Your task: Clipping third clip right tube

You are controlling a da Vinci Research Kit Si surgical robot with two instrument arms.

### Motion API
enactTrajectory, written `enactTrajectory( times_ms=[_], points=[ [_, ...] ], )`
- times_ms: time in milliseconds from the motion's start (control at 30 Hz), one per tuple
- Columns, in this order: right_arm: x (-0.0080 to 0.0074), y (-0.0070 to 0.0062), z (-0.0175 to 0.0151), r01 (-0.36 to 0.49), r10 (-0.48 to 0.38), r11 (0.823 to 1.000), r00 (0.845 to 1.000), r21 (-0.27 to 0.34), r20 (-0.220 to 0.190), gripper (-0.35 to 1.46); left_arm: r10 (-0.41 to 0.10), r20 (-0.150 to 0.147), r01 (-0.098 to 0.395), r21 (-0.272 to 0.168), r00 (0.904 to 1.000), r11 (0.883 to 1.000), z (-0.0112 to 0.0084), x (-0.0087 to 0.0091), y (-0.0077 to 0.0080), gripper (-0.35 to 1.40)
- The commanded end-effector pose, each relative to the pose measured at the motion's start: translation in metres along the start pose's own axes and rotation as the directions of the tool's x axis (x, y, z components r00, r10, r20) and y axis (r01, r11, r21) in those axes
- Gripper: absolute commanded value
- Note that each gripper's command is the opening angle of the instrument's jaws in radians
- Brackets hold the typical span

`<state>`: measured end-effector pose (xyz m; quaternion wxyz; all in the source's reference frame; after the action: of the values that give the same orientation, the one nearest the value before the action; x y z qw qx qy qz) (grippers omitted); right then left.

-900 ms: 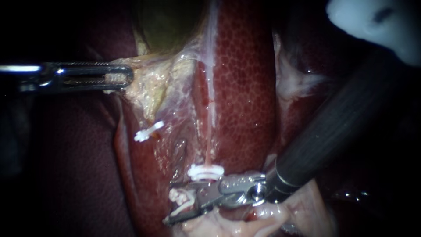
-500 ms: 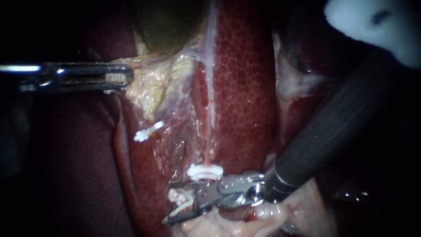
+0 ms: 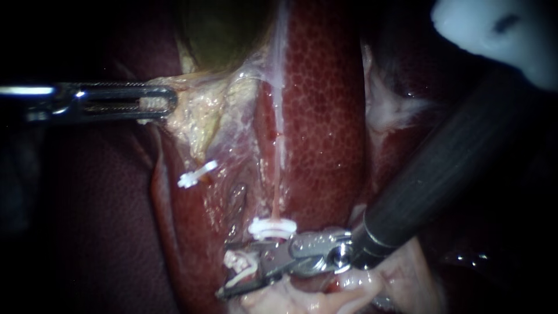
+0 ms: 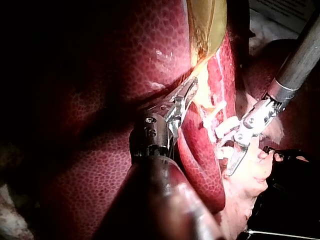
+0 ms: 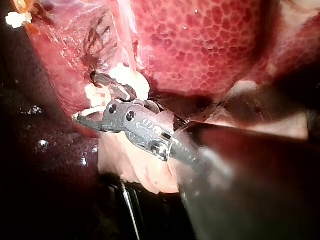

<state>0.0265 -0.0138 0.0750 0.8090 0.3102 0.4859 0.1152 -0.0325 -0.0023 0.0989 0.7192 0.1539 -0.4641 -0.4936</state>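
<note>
My right instrument (image 3: 235, 270) comes in from the upper right, its jaws low on the thin pink right tube (image 3: 274, 197). The jaws stand apart and hold a white clip (image 3: 234, 260) between them. Just above it, another white clip (image 3: 272, 227) sits across the right tube. A third white clip (image 3: 196, 173) sits on the left tube. My left instrument (image 3: 165, 102) is shut on yellowish tissue at the gallbladder (image 3: 224, 35) and holds it leftward. The right wrist view shows the open jaws (image 5: 86, 97) beside the set clip (image 5: 127, 77).
The dark red liver (image 3: 325, 116) lies around the tubes. Pale loose tissue (image 3: 302, 299) lies under the right instrument's jaws. A white blurred object (image 3: 494, 35) sits at the upper right, beside the right shaft (image 3: 442, 168).
</note>
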Motion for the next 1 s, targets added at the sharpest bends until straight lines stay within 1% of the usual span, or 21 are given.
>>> enactTrajectory(
  times_ms=[33, 233, 367, 467, 633, 767, 900, 1000],
  points=[
    [0.0002, -0.0001, -0.0004, 0.005, -0.005, 1.000, 1.000, 0.002, -0.001, 0.60, 0.000, 0.000, 0.000, 0.001, 1.0000, 1.000, 0.0000, 0.0000, 0.0000, -0.10],
    [0.0011, -0.0005, -0.0021, 0.005, -0.005, 1.000, 1.000, 0.002, -0.004, 0.60, 0.000, 0.000, 0.000, 0.001, 1.0000, 1.000, -0.0001, 0.0000, 0.0000, -0.10],
    [0.0022, -0.0008, -0.0037, 0.010, -0.010, 1.000, 1.000, -0.005, -0.008, 0.60, 0.000, 0.000, 0.000, 0.001, 1.0000, 1.000, -0.0001, 0.0000, 0.0000, -0.10],
    [0.0033, -0.0010, -0.0053, 0.018, -0.019, 1.000, 1.000, -0.012, -0.012, 0.60, 0.000, 0.000, 0.000, 0.001, 1.0000, 1.000, -0.0001, 0.0000, 0.0001, -0.10],
    [0.0048, -0.0012, -0.0078, 0.005, -0.006, 0.999, 1.000, -0.033, -0.015, 0.60, 0.000, 0.000, 0.000, 0.001, 1.0000, 1.000, -0.0001, 0.0000, 0.0001, -0.10],
    [0.0059, -0.0013, -0.0101, -0.007, 0.006, 0.999, 0.999, -0.039, -0.034, 0.60, 0.000, 0.000, 0.000, 0.001, 1.0000, 1.000, -0.0001, 0.0000, 0.0001, -0.10],
    [0.0075, -0.0014, -0.0128, -0.022, 0.020, 0.999, 0.996, -0.027, -0.086, 0.60, 0.000, 0.000, 0.000, 0.001, 1.0000, 1.000, -0.0001, 0.0000, 0.0001, -0.10],
    [0.0086, -0.0016, -0.0146, -0.034, 0.029, 0.998, 0.995, -0.050, -0.099, 0.60, 0.000, 0.000, 0.000, 0.001, 1.0000, 1.000, -0.0001, 0.0000, 0.0001, -0.10]
  ],
)
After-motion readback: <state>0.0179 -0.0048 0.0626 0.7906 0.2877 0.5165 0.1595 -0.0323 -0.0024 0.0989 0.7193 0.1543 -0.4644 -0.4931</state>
